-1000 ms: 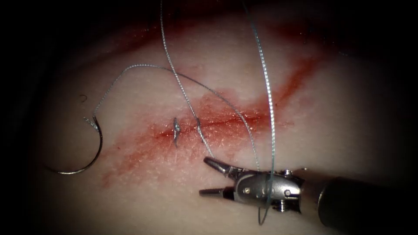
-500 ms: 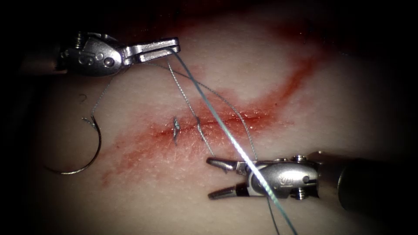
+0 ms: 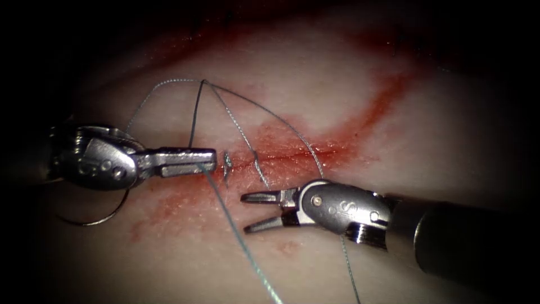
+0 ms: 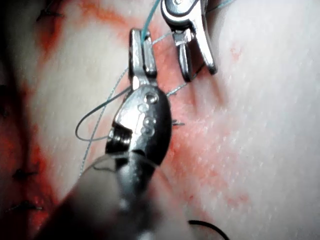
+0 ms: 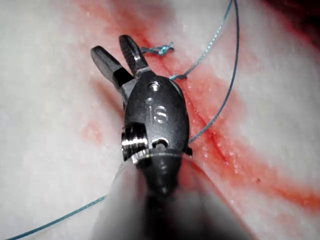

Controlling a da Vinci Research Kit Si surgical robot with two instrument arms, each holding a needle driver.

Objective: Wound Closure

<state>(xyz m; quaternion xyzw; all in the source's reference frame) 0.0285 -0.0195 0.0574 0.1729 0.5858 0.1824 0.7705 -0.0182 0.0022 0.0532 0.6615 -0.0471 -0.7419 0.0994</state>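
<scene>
Steel jaws of the left end effector (image 3: 209,160) are clamped on the thread (image 3: 239,236) just left of the cut (image 3: 292,153), close beside the small knot (image 3: 227,163) that sits on the wound line. From that grip one strand rises to a bend above and another runs down and to the right across the tissue (image 3: 450,141). In the left wrist view the same tool (image 4: 140,47) pinches the blue strand (image 4: 150,25) at its tips, with the other tool's parted jaws (image 4: 197,60) just beyond it.

The right end effector (image 3: 247,213) lies below the cut with its jaws spread and nothing between them; thread passes behind its body and trails downward. The right wrist view shows those parted jaws (image 5: 116,52) near the knot (image 5: 160,49), not touching it.

The curved needle (image 3: 95,218) lies free on the tissue, well to the left of the cut, partly hidden behind the left tool, held by neither tool and not in the tissue. Red fluid (image 3: 185,194) stains the skin along the cut.
</scene>
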